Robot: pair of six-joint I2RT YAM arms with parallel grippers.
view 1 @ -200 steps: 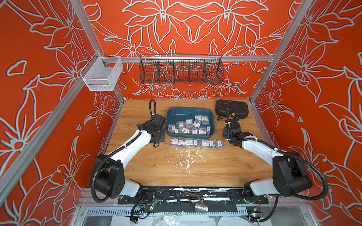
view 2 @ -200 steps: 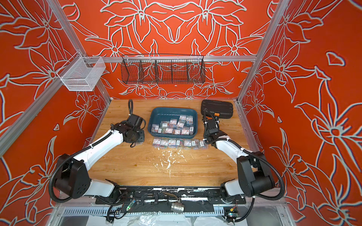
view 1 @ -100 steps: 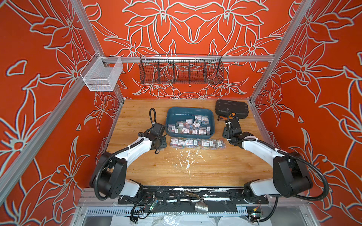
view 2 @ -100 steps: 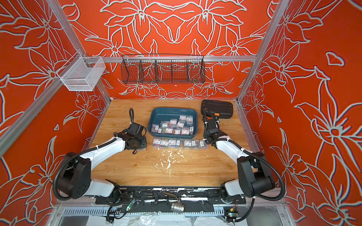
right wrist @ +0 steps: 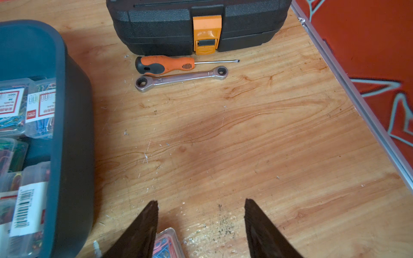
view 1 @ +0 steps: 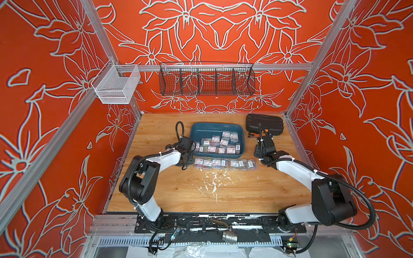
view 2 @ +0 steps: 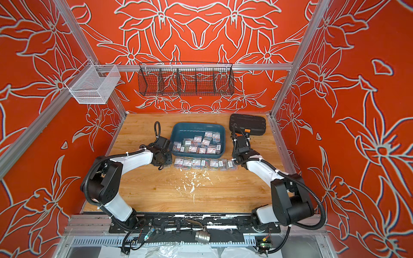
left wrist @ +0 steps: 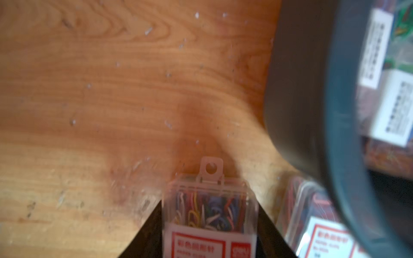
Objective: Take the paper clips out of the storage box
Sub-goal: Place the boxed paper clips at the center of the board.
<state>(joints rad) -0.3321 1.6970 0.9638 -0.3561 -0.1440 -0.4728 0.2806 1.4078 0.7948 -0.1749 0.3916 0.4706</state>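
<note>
The teal storage box point(view 1: 207, 131) point(view 2: 190, 131) sits at the back middle of the table with several clear boxes of paper clips point(view 1: 220, 144) inside. A row of more paper clip boxes point(view 1: 223, 163) lies in front of it. My left gripper point(view 1: 186, 159) point(left wrist: 210, 203) is at the row's left end, shut on one labelled paper clip box point(left wrist: 210, 214) low over the wood. My right gripper point(view 1: 259, 154) point(right wrist: 201, 201) stands open beyond the row's right end, nothing between its fingers; a box corner point(right wrist: 166, 243) shows beside one finger.
A black case with an orange latch point(right wrist: 201, 24) stands at the back right, with a screwdriver point(right wrist: 165, 64) and a wrench point(right wrist: 181, 79) in front of it. The storage box's wall point(left wrist: 342, 111) is close beside my left gripper. Wire baskets point(view 1: 206, 79) hang on the back wall.
My left gripper has come forward and down from beside the storage box's left wall to the left end of the row. The right arm has stayed put.
</note>
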